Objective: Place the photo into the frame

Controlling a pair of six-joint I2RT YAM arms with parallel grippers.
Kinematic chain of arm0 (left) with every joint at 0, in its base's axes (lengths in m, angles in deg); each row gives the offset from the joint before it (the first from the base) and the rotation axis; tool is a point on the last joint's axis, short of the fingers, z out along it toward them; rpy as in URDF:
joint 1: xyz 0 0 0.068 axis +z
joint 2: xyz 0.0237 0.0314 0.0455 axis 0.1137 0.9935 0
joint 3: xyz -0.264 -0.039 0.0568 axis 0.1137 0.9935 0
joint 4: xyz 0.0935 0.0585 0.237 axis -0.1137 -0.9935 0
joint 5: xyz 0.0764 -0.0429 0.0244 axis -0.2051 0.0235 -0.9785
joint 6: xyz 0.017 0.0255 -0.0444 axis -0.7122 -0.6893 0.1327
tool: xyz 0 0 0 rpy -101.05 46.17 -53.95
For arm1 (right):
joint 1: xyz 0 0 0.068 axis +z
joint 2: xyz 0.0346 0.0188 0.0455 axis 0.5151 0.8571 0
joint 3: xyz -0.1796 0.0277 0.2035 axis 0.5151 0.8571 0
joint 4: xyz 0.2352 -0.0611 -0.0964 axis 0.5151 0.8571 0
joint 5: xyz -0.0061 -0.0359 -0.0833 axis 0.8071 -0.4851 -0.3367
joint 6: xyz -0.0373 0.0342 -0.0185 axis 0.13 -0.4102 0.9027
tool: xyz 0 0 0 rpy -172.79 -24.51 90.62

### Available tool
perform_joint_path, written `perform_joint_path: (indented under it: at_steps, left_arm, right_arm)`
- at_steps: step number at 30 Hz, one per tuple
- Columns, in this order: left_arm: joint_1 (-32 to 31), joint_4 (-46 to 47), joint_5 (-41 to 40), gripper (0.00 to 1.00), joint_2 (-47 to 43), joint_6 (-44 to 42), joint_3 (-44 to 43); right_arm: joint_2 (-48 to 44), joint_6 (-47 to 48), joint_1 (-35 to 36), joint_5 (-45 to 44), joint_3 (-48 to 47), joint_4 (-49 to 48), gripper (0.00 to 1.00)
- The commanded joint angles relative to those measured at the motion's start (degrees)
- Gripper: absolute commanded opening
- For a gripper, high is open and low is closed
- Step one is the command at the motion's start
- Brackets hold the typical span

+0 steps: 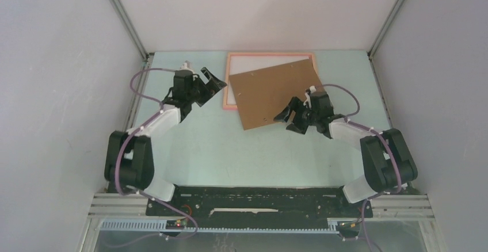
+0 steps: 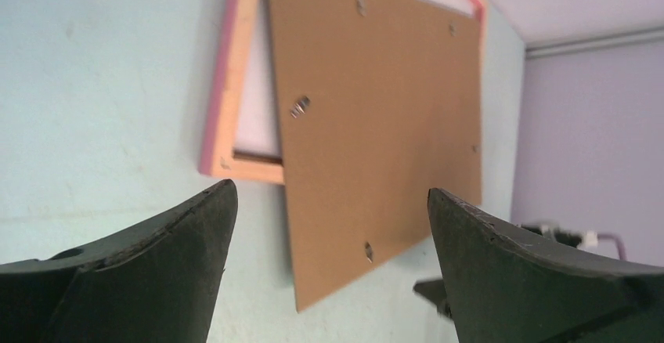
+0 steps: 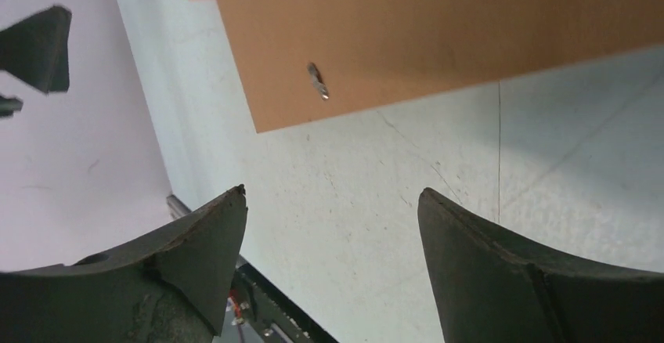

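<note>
With left gripper (image 1: pixel 214 85) and right gripper (image 1: pixel 285 121) spread and empty, flanking a brown backing board (image 1: pixel 270 94) askew over the frame (image 1: pixel 227 82), presumably hiding the photo and awaiting squaring.

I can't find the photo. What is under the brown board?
The frame lies partly under the skewed board, with white showing inside it. Whether the photo is beneath cannot be seen.

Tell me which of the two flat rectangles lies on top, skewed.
The plain brown backing board: it lies turned at an angle across the pink-bordered frame, with its near corner overhanging onto the table.
</note>
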Motion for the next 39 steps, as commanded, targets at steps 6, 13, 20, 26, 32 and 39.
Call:
perform_joint_path:
  at_steps: [6, 13, 20, 26, 32, 39]
  left_arm:
    - [2.3, -0.1, -3.6, 0.92, 17.9, -3.0, -13.5]
    - [2.3, 0.0, -2.8, 0.86, 25.6, -3.6, -16.2]
    - [2.5, 0.1, -0.1, 0.83, 28.5, -2.4, -17.2]
    - [4.2, 0.0, 5.1, 0.81, 31.6, -0.2, -18.4]
    - [4.6, 0.0, 6.4, 0.74, 32.8, 0.5, -18.9]
    - [4.6, 0.0, 6.7, 0.71, 32.8, 0.5, -18.9]
  right_arm:
    - [6.3, -17.6, 1.4, 1.2, 8.4, -23.5, 0.76]
    - [8.6, -20.7, 4.9, -5.8, 8.3, -28.7, 0.70]
    - [11.1, -22.8, 8.1, -13.0, 5.9, -30.0, 0.61]
    - [14.4, -24.0, 9.5, -13.4, 1.8, -29.4, 0.57]
    - [16.7, -21.5, 10.5, -15.5, -3.8, -26.9, 0.57]
    - [18.5, -19.7, 10.5, -16.7, -9.7, -24.2, 0.57]
